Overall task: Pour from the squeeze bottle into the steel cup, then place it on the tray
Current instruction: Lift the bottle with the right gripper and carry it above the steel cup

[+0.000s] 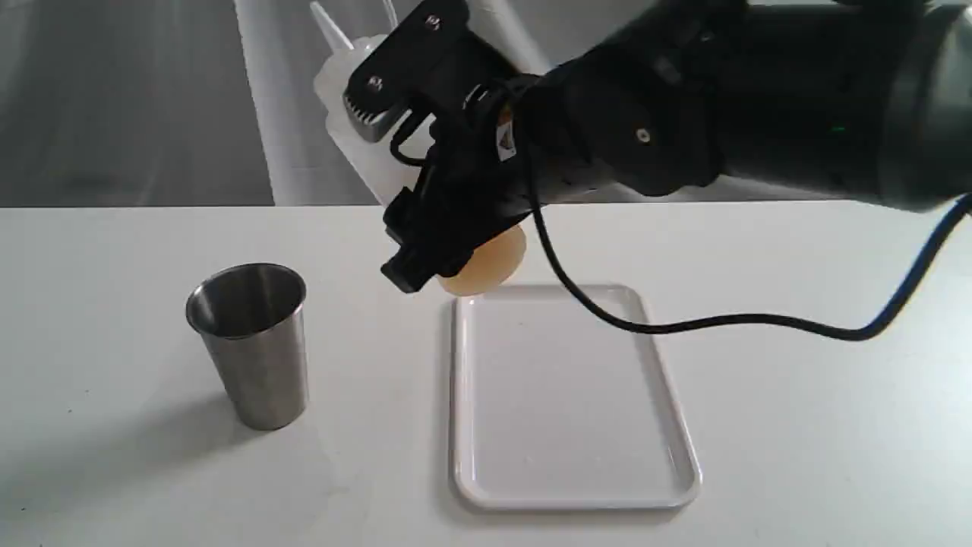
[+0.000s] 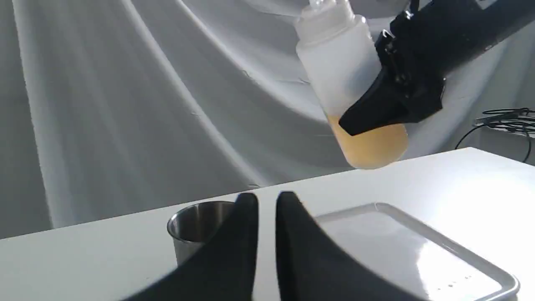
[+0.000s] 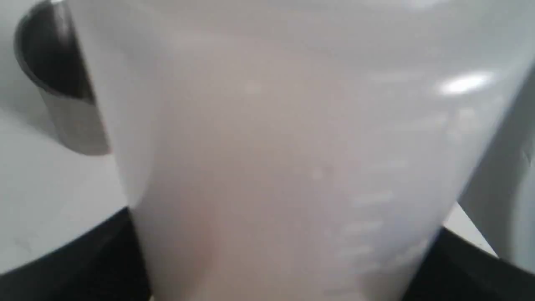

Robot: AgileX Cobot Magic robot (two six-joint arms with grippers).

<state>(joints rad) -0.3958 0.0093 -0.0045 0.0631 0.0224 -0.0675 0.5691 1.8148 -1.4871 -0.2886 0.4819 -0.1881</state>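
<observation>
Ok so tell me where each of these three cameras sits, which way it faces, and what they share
Exterior: off the arms, looking down on the white table; brushed steel cup, flat white tray, right gripper holding the translucent amber-filled squeeze bottle.
Left wrist: low over the table, facing the drape; its own dark fingers in front, left gripper.
Right wrist: pressed against the bottle.
Shared: all three show cup and bottle.

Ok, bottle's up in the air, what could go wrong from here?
1. The bottle hangs beside the tray, its nozzle tilted toward the cup but not over it; tipping now may spill on the table.
2. The cup is narrow-based; a bump could topple it.
3. The right gripper holds mid-body; squeezing may squirt liquid.
</observation>
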